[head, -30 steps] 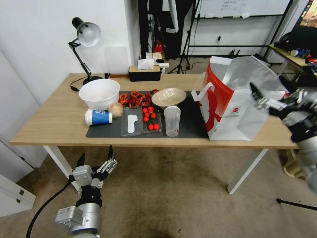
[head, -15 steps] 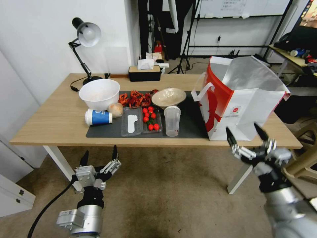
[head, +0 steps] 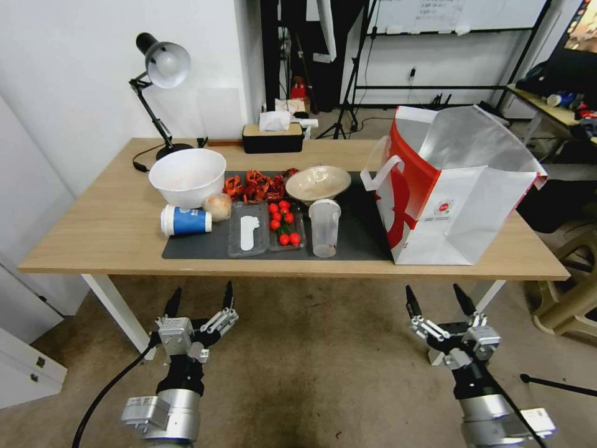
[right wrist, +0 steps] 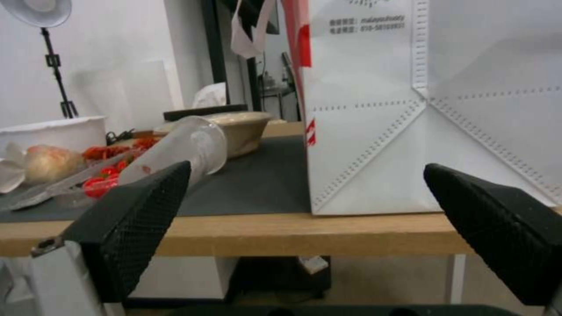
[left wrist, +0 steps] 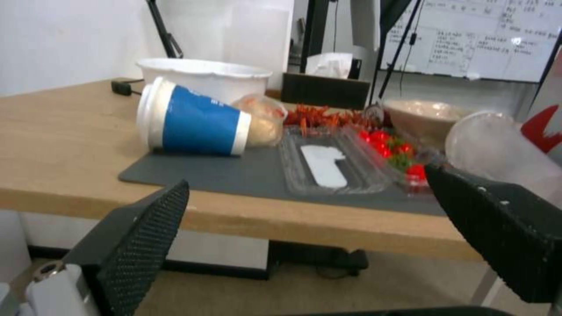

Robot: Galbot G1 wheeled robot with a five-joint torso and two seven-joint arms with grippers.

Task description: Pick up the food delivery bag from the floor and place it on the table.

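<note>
I see the food delivery bag standing upright on the table, at its right end, its base partly on the right edge of the dark grey mat and partly on bare wood. Its foil-lined mouth gapes upward and one white strap handle hangs off the side facing the dishes. From where it sits, I judge the placing as done: it rests flat and needs no support.

My right gripper hangs below the table's front edge, under the bag's near corner, fingers spread wide and holding nothing. In the right wrist view the bag's white panel stands just past the table's front edge, well clear of both fingers, so I read this arm as backed off.

My left gripper sits low in front of the table's left half, also spread wide and empty, parked out of the way. Its camera looks across the front edge at the tipped blue cup on the mat.
</note>
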